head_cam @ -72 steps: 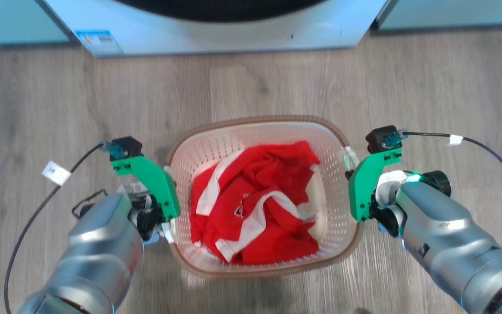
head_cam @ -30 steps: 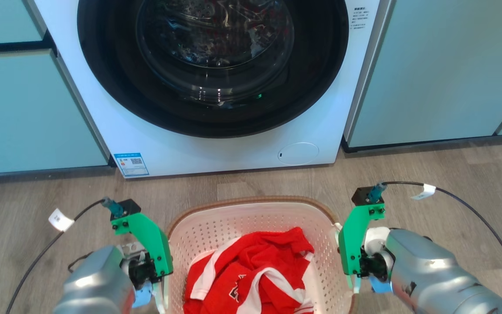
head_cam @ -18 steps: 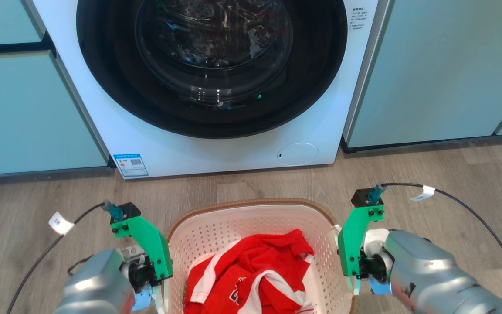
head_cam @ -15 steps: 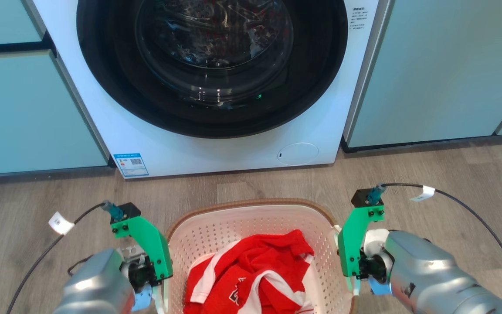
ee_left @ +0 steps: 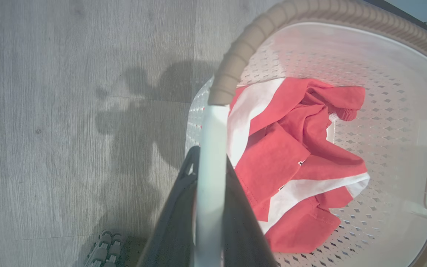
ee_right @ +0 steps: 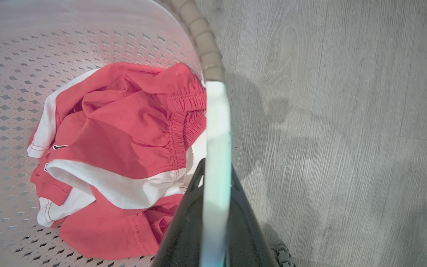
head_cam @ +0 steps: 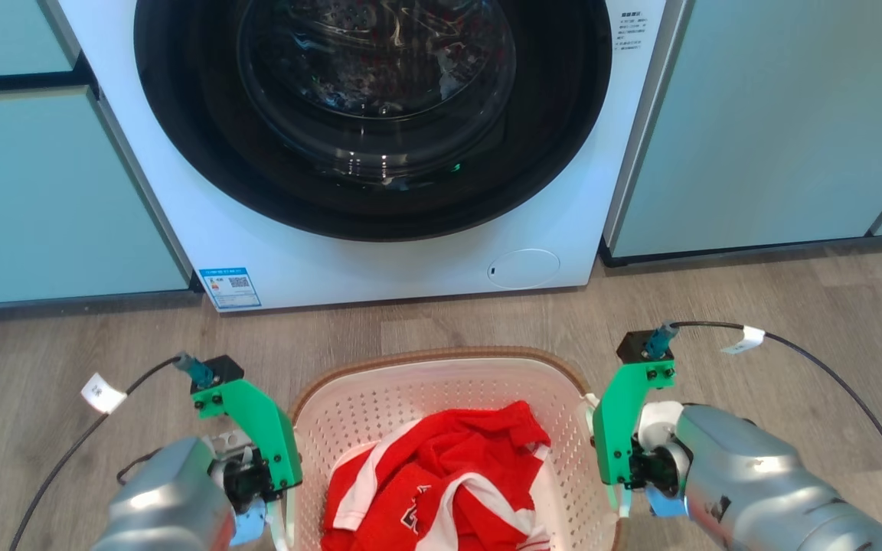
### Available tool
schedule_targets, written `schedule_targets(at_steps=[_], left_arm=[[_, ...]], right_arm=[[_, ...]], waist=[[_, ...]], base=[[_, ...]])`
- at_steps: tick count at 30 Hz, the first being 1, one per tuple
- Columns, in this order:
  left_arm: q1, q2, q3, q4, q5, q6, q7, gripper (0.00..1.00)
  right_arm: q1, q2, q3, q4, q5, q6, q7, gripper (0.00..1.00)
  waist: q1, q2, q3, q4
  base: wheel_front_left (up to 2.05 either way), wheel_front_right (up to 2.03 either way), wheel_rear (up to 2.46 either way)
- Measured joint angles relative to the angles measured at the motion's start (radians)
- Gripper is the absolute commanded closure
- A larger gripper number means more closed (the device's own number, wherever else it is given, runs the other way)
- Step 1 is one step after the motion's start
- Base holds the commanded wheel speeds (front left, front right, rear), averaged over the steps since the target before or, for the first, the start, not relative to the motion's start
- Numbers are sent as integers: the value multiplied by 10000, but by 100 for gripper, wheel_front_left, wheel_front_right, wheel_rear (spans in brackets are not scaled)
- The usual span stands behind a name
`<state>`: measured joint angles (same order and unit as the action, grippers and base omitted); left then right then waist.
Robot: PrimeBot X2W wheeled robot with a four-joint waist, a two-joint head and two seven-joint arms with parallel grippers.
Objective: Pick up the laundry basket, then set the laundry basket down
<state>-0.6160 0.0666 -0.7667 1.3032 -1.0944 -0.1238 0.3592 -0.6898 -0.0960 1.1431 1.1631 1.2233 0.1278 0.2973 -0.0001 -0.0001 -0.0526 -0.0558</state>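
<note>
The laundry basket, white and perforated with a brown rim, hangs between my two arms at the bottom of the head view. A red and white garment lies inside it. My left gripper is shut on the basket's white left handle, which runs up between its dark fingers. My right gripper is shut on the white right handle in the same way. In both wrist views the basket's shadow lies off to the side on the floor.
A white front-loading washing machine with its round dark door stands straight ahead. Pale teal cabinets flank it on both sides. Grey wood-look floor lies between the machine and the basket. Black cables trail from both wrists.
Since the oldest frame the camera has tilted up, bringing the washing machine into view. Over the last second both grippers stay shut on the handles, and both arms are higher than in the oldest frame.
</note>
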Motion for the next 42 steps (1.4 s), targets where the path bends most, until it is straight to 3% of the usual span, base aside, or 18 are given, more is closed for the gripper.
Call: schedule_targets(at_steps=[21, 33, 42], left_arm=[[-24, 25, -38, 17, -203, 0, -313, 100], [-343, 19, -268, -31, -77, -4, -1519, 100], [-1433, -10, -424, -59, 341, 0, -2660, 100]], right_arm=[[-23, -104, 328, -228, 288, 0, -259, 100], [-445, -132, 554, -236, 259, 0, -1093, 100], [-1377, -182, 629, -61, -105, 0, -2395, 100]], waist=[[0, 0, 243, 10], [1, 1, 854, 12], [2, 1, 2063, 97]], base=[[0, 0, 0], [0, 0, 0], [0, 0, 0]])
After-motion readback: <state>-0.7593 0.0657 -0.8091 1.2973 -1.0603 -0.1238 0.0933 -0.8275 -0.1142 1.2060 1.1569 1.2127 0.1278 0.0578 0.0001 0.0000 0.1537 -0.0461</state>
